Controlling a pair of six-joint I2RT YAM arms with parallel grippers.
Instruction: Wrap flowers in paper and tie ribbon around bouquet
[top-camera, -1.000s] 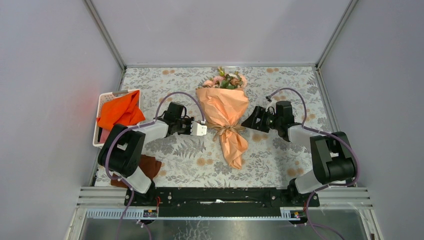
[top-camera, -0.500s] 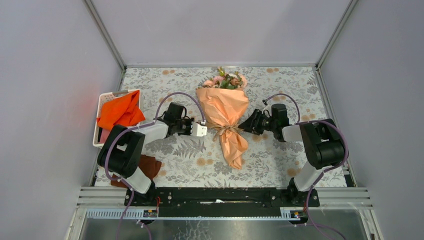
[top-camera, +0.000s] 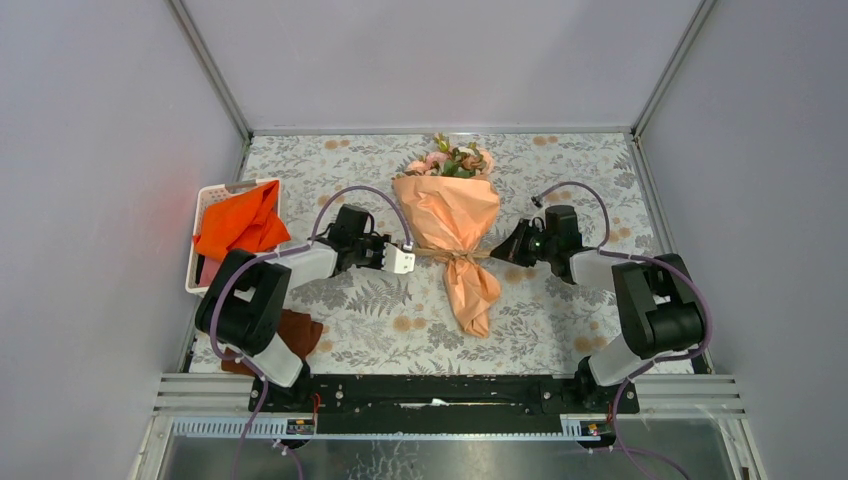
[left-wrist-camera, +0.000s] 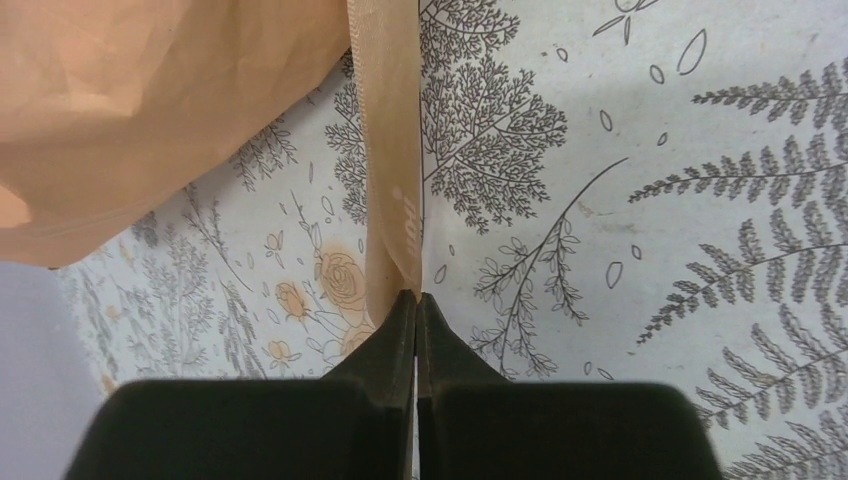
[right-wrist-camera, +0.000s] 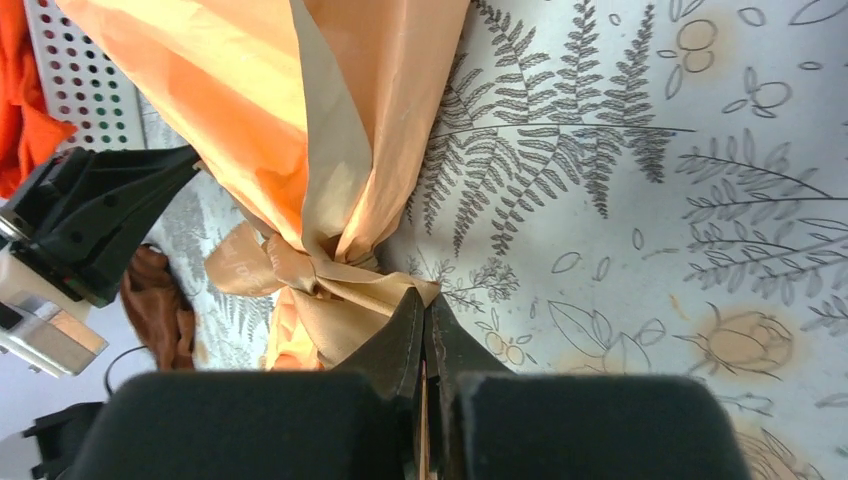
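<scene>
1. Bouquet (top-camera: 447, 215) lies in the middle of the table (top-camera: 560, 310). The flowers (top-camera: 452, 160) are at the far end and the thin tail points back at the arms. The paper (top-camera: 450, 200) is already wrapped round the stems.
2. The ribbon (left-wrist-camera: 392, 150) goes round the thin neck of the paper.
3. The left gripper (left-wrist-camera: 416, 300) is pinched tight on the left end of the ribbon, the same as a second ago. The strip runs straight from its tips to the paper.
4. The right gripper (right-wrist-camera: 424, 305) was wide open and a little way off a second ago. Now it has moved in to the neck and snapped closed on the right end of the ribbon.
5. So both ends are held now. I think the arms can pull apart to tie it tight. The job looks nearly done.
</scene>
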